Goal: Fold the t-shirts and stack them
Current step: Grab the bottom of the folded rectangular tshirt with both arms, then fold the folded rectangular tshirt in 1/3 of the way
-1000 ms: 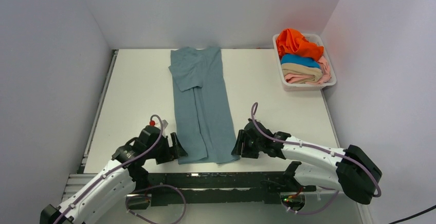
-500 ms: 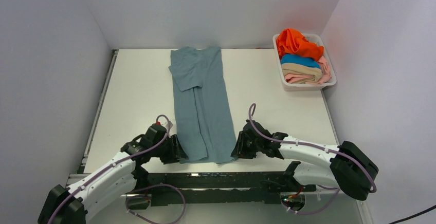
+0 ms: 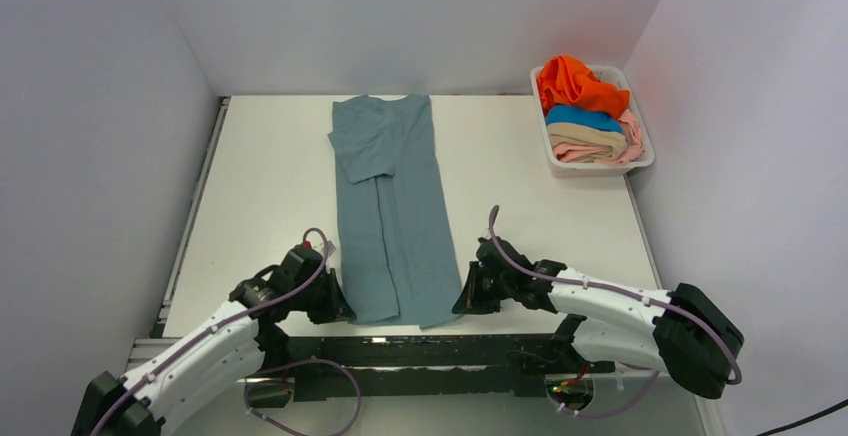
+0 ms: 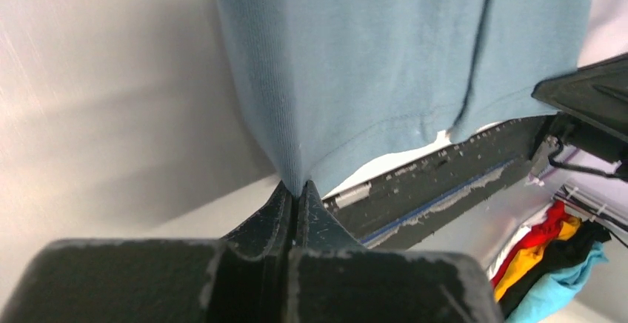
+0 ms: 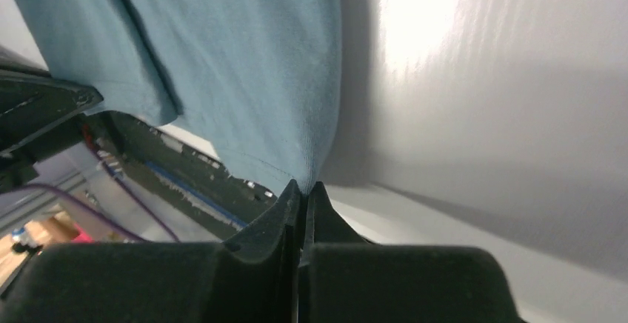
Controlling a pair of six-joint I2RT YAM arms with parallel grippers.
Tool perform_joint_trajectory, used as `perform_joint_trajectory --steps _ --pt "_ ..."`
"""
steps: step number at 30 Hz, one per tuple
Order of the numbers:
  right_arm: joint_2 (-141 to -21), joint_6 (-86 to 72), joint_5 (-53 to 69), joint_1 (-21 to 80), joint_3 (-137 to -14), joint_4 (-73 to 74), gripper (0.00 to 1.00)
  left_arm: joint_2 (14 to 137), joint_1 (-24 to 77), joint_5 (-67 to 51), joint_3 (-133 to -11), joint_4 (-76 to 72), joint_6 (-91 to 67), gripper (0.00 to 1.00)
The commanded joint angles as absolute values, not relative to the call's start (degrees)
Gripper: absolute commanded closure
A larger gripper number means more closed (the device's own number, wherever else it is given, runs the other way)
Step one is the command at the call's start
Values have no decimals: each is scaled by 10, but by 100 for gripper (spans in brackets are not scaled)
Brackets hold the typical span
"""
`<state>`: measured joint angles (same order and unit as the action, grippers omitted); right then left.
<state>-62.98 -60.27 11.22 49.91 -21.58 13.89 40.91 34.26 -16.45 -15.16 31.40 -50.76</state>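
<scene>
Grey-blue t-shirt (image 3: 390,206) lay as a long folded strip down the middle of the surface (image 3: 270,176). Left jaws were clamped on its near-left corner and right jaws on its near-right corner (both shut tight on cloth). Other t-shirts (image 3: 585,116) sat heaped in the white basket (image 3: 645,161), far right.

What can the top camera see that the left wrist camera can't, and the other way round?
Only the top view shows the white basket with the orange shirt piled on others, and the grey-blue shirt at full length. Only the left wrist view shows the left gripper pinching the hem's corner up close, plus bright cloths in the bottom corner. Both show that shirt and that gripper.
</scene>
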Motion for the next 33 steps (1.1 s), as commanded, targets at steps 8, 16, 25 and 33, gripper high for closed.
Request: perform_joint_trajectory --steps 8,16,25,33 --pt "-592 -611 210 515 -246 148 100 274 351 -251 -160 328 -541 100" --pt "-685 -527 82 485 -392 204 100 386 341 -110 -252 257 -510 100" --pt "-804 -484 -27 435 -550 192 100 517 230 -61 -353 228 -482 100" --pt "-910 -438 -49 384 -649 164 100 632 139 -84 -434 163 -426 100"
